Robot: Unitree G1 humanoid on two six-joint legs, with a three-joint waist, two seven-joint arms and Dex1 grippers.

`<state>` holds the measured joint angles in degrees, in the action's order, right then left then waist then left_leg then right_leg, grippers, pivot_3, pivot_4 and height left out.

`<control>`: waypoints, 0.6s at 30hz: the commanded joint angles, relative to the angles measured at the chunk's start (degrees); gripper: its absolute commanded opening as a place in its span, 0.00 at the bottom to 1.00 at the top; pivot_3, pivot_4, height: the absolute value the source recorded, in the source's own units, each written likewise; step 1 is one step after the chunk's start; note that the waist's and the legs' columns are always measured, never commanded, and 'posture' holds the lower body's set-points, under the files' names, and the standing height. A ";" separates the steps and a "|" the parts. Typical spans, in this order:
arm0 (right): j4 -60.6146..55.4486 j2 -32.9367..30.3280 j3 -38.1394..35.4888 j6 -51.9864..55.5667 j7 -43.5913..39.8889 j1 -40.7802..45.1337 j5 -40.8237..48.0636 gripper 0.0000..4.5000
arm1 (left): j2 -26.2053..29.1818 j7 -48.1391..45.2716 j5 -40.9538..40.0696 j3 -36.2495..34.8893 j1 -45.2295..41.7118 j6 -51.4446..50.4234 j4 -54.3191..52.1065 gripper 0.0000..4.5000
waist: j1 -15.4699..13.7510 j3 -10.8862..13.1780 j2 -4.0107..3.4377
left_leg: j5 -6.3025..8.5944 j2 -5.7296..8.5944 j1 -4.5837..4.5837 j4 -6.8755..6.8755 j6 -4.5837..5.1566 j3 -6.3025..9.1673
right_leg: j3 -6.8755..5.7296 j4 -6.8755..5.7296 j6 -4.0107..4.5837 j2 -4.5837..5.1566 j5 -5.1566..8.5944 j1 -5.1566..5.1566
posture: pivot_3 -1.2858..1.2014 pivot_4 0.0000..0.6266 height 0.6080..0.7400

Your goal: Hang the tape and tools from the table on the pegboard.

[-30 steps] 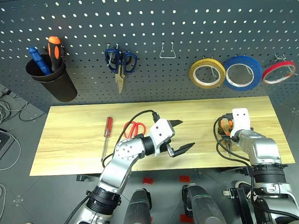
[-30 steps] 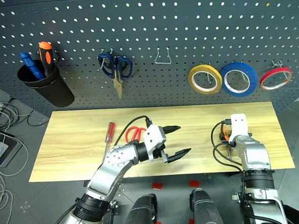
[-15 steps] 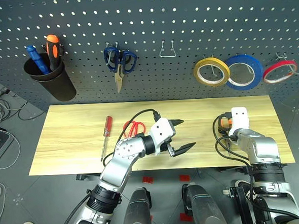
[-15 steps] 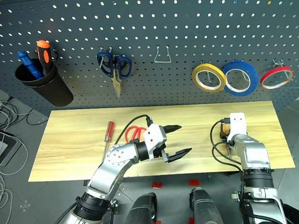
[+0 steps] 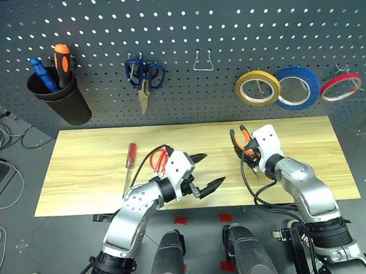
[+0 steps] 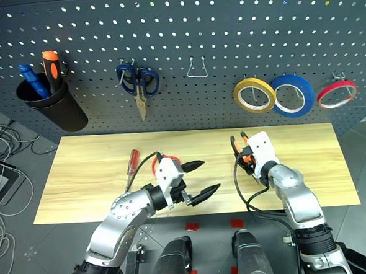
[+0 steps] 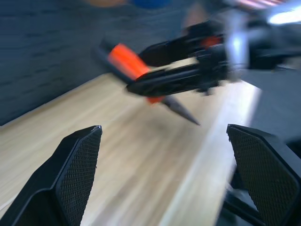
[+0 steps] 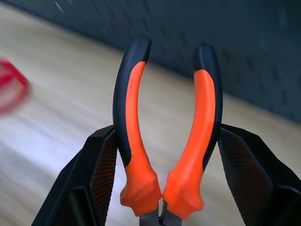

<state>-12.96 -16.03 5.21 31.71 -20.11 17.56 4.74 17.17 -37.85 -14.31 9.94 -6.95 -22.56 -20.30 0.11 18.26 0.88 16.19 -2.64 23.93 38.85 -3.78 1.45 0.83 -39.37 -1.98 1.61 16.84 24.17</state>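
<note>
The right gripper [image 8: 162,188] clamps the pliers [image 8: 164,136] low on the handles, leaving both tips free to hook onto the pegboard [image 5: 226,35]; the left gripper [image 5: 205,173] stands wide and empty beside them

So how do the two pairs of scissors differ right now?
The blue-handled scissors hang on the pegboard, blades pointing down; the red-handled scissors lie flat on the table. The blue pair is in full view, while the red pair is partly hidden behind the left gripper, so only its handle loops show. Handle colour differs too: blue against red. Both have paired loop handles.
</note>
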 commanded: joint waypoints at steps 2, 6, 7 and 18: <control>-4.43 1.81 1.89 -7.80 -1.03 2.13 0.13 0.66 | -1.22 4.43 -0.55 -0.92 2.25 -1.44 -5.47 1.00 | -0.34 -0.79 0.12 | -0.01 0.05 -0.01 0.00 -0.02 0.01 | -0.02 0.02 0.00 0.05 0.00 -0.03 | 0.56 0.31 1.00; -4.36 6.35 1.85 -17.07 1.81 8.59 -0.64 0.66 | -2.05 9.00 0.35 -3.15 2.02 -1.12 -6.91 1.00 | -0.64 -1.89 0.19 | -0.04 0.04 -0.01 0.00 -0.08 0.01 | -0.03 0.00 0.00 0.03 -0.01 -0.01 | 0.57 0.28 1.00; -3.37 7.08 1.91 -19.19 2.67 10.59 -1.51 0.66 | -2.43 10.06 0.41 -3.69 0.94 -1.12 -6.87 1.00 | -0.76 -2.14 0.18 | -0.05 0.03 -0.03 -0.01 -0.09 0.00 | -0.02 -0.02 0.00 0.01 -0.01 0.00 | 0.58 0.27 1.00; 13.62 10.20 -0.73 -38.27 10.50 27.04 -6.76 0.66 | -6.00 16.13 1.59 -4.77 -10.99 0.43 -1.44 1.00 | -2.87 -4.00 0.60 | -0.07 0.09 -0.06 0.06 -0.12 -0.06 | -0.05 -0.05 0.02 0.03 -0.02 -0.05 | 0.58 0.26 1.00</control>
<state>0.36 -6.18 5.55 -2.71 -10.71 43.18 -1.37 11.59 -22.25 -13.24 5.21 -17.10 -23.49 -21.64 -2.76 14.27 1.47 16.12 -2.57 23.86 38.90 -3.89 1.39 0.78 -39.44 -1.96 1.63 16.82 24.13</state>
